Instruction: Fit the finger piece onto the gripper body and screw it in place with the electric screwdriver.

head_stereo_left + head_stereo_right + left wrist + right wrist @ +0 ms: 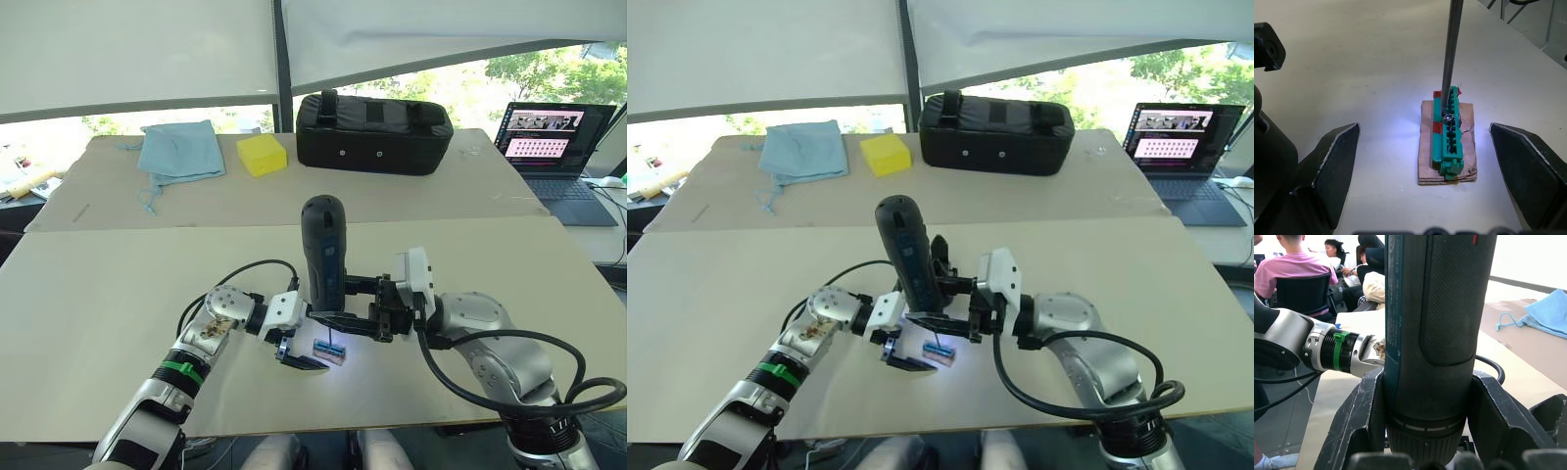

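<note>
— While the electric screwdriver (324, 253) stands nearly upright in the middle of the head views, which way does its working end go?
— Down. Its long axis runs top to bottom of the frame, leaning a little, rounded butt uppermost and thin metal bit (1451, 54) at the foot. The bit comes down onto a small green block (1449, 132) on a brown pad, its tip at a little screw head there, with a white glow on the table (118, 294) beside it.
— What has hold of the tool?
— The right gripper (345, 305), reaching in from the lower right. The right wrist view shows its two black fingers (1359, 416) pressed against either side of the dark barrel, clamped on it low down, near the collar.
— And the other one?
— The left gripper (1425, 161) comes in from the lower left with its fingers spread wide, holding nothing. The green block lies between the two fingers without touching either.
— So the screwdriver relative to that hand?
— Just beside it, to its right in the head views, the bit dropping into the gap between the spread fingers.
— Further back?
— A black case (372, 132), a yellow block (262, 155) and a blue cloth (178, 150) along the upper part of the frame; a laptop (554, 147) at upper right.
</note>
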Robot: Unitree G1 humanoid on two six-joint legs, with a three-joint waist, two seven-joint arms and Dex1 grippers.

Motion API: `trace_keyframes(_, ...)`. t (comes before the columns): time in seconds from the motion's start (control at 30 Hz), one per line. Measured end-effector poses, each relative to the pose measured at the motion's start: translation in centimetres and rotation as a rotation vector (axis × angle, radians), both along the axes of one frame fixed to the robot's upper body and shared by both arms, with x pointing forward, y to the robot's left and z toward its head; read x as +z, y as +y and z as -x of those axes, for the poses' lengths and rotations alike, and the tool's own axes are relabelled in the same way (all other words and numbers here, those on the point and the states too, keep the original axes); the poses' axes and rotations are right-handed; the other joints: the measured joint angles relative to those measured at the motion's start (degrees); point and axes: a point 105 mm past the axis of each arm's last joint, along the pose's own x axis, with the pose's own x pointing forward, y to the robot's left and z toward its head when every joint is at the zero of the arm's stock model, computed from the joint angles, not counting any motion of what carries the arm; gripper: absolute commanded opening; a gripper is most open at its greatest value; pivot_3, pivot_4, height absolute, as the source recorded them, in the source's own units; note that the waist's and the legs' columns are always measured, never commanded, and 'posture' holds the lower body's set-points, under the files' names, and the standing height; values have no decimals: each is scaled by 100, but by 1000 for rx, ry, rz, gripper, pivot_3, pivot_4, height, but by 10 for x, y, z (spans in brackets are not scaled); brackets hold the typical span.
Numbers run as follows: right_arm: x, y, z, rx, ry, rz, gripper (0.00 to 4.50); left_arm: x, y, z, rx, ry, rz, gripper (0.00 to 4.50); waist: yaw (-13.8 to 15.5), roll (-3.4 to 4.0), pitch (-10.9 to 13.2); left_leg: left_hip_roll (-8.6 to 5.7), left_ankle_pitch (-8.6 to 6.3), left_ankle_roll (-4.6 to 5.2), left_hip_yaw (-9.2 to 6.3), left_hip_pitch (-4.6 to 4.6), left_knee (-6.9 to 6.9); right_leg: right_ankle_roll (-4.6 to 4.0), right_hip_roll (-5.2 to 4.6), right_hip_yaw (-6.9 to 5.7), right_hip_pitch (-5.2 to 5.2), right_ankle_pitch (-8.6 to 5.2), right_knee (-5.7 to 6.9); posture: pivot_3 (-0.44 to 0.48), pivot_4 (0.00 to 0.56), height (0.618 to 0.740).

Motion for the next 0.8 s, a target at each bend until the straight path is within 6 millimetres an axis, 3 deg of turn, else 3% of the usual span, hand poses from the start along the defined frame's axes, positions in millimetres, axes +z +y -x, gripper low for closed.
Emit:
trace_keyframes(0.4, 0, -2, 0, 9, -18, 25, 1918, 1, -1, -1, -1, -10, -7, 4500, -1, 0, 0, 0, 0, 0, 0, 0, 0, 0, 0, 0, 0, 0, 0, 0, 150, 740)
trace_keyframes(0.8, 18, -3, -1, 5, 14, -56, 1918, 1, -4, -1, -8, -10, -3, 4500, 0, 0, 0, 1, 0, 0, -1, -1, 0, 0, -1, 3, 0, 0, 0, 0, 150, 740)
